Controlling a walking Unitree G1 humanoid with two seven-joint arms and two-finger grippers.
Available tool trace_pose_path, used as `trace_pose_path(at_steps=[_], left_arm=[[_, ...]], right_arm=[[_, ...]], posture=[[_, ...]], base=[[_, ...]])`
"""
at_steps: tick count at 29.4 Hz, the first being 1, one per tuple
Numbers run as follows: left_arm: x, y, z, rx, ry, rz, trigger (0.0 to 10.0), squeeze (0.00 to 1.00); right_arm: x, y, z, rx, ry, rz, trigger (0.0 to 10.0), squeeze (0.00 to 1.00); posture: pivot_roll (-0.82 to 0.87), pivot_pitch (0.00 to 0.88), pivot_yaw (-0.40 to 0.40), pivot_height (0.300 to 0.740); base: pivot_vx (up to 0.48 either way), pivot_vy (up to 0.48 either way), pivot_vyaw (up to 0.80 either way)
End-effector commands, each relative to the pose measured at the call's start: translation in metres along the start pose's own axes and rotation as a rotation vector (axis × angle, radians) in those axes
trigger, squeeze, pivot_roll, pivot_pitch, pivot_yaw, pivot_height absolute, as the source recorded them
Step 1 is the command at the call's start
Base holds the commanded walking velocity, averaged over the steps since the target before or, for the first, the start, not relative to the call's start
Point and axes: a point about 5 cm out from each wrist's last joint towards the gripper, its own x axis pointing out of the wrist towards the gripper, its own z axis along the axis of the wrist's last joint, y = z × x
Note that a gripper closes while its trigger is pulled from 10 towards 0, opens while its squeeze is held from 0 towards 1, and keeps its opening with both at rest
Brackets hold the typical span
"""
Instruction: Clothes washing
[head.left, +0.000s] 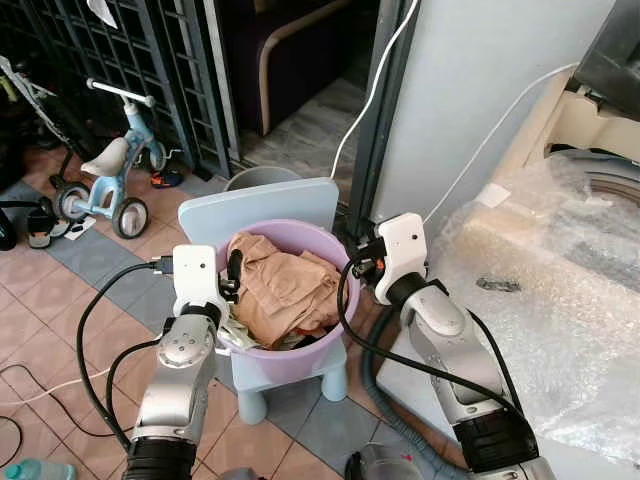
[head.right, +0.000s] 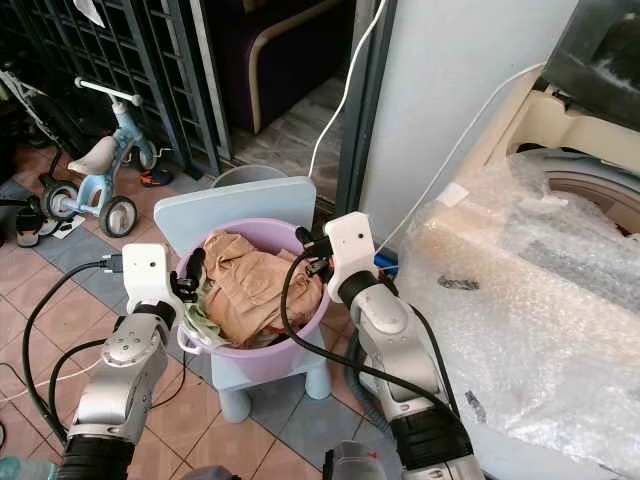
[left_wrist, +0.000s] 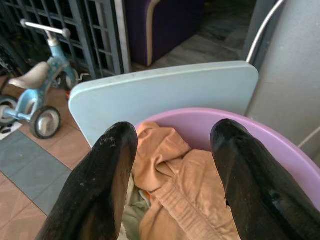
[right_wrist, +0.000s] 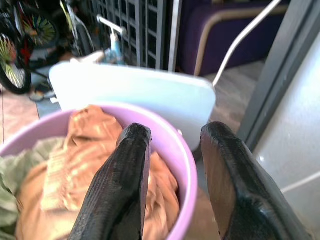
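Observation:
A purple basin (head.left: 300, 352) heaped with tan clothes (head.left: 285, 290) stands on a pale blue child's chair (head.left: 262, 205). A bit of green cloth (head.right: 205, 318) shows at the basin's left side. My left gripper (left_wrist: 174, 132) is open at the basin's left rim, its fingers (head.left: 233, 272) pointing over the clothes with nothing between them. My right gripper (right_wrist: 175, 132) is open at the right rim (right_wrist: 186, 152), one finger inside the basin and the other outside it. In the left eye view the right gripper (head.left: 362, 255) sits just above that rim.
A washing machine (head.left: 605, 185) under bubble wrap (head.left: 540, 290) stands to my right, against a grey wall with white cables. A blue tricycle (head.left: 110, 170) and a dark metal gate (head.left: 150, 60) are at the back left. Black cables (head.left: 90, 350) trail over the tiled floor.

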Motion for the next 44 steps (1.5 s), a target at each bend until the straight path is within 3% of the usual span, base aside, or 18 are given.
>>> trace_pose_path(at_steps=[1, 2, 5, 9, 13, 19, 26, 30, 34, 35, 36, 37, 44], left_arm=[[-0.003, 0.011, 0.004, 0.023, -0.025, 0.018, 10.0, 0.0], [-0.003, 0.011, 0.004, 0.023, -0.025, 0.018, 10.0, 0.0], [-0.007, 0.01, 0.006, 0.005, -0.035, -0.014, 10.0, 0.0], [-0.008, 0.013, 0.003, -0.003, -0.007, 0.044, 10.0, 0.0], [-0.01, 0.016, 0.001, 0.015, 0.011, 0.05, 10.0, 0.0], [-0.018, 0.029, -0.006, 0.058, 0.073, 0.092, 10.0, 0.0], [-0.034, 0.038, -0.007, 0.058, 0.093, 0.118, 10.0, 0.0], [-0.051, 0.043, -0.012, 0.058, 0.136, 0.139, 10.0, 0.0], [-0.062, 0.046, -0.014, 0.062, 0.166, 0.159, 10.0, 0.0], [-0.065, 0.047, -0.014, 0.066, 0.173, 0.162, 10.0, 0.0], [-0.065, 0.047, -0.014, 0.066, 0.173, 0.162, 10.0, 0.0], [-0.067, 0.048, -0.014, 0.069, 0.177, 0.163, 10.0, 0.0], [-0.08, 0.051, -0.013, 0.082, 0.201, 0.166, 10.0, 0.0]], right_arm=[[0.003, 0.007, 0.002, -0.011, 0.0, 0.022, 10.0, 0.0], [0.003, 0.007, 0.002, -0.011, 0.0, 0.022, 10.0, 0.0], [0.004, 0.014, -0.022, -0.135, 0.12, 0.03, 10.0, 0.0], [0.004, 0.02, -0.034, -0.214, 0.176, 0.057, 10.0, 0.0], [0.001, 0.026, -0.042, -0.111, 0.221, 0.154, 10.0, 0.0], [0.01, 0.014, -0.056, -0.072, 0.308, 0.066, 10.0, 0.0], [0.019, 0.015, -0.061, -0.085, 0.341, 0.055, 10.0, 0.0], [0.022, 0.019, -0.074, -0.135, 0.423, 0.073, 10.0, 0.0], [0.029, 0.02, -0.074, -0.131, 0.418, 0.071, 10.0, 0.0], [0.03, 0.021, -0.073, -0.129, 0.418, 0.064, 10.0, 0.6], [0.03, 0.021, -0.073, -0.129, 0.418, 0.064, 10.0, 0.6], [0.032, 0.021, -0.073, -0.128, 0.418, 0.059, 10.0, 1.0], [0.042, 0.023, -0.066, -0.216, 0.387, 0.022, 10.0, 1.0]], posture=[[-0.01, 0.103, 0.019, 0.74], [-0.01, 0.103, 0.019, 0.74], [0.0, 0.104, 0.019, 0.74], [0.01, 0.105, 0.02, 0.74], [0.01, 0.109, 0.021, 0.74], [0.05, 0.128, 0.021, 0.74], [0.11, 0.167, 0.013, 0.74], [0.13, 0.192, 0.008, 0.74], [0.16, 0.209, 0.013, 0.74], [0.16, 0.215, 0.015, 0.74], [0.16, 0.215, 0.015, 0.74], [0.17, 0.217, 0.016, 0.74], [0.2, 0.244, 0.025, 0.74]], base=[[0.274, 0.0, 0.0], [0.274, 0.0, 0.0], [0.48, 0.0, 0.0], [0.33, 0.0, 0.0], [0.0, 0.0, 0.0], [0.0, 0.0, 0.0], [0.117, 0.124, 0.0], [0.0, 0.0, 0.0], [0.0, 0.0, 0.0], [0.0, 0.0, 0.0], [0.0, 0.0, 0.0], [0.0, 0.0, 0.0], [0.0, 0.0, 0.0]])
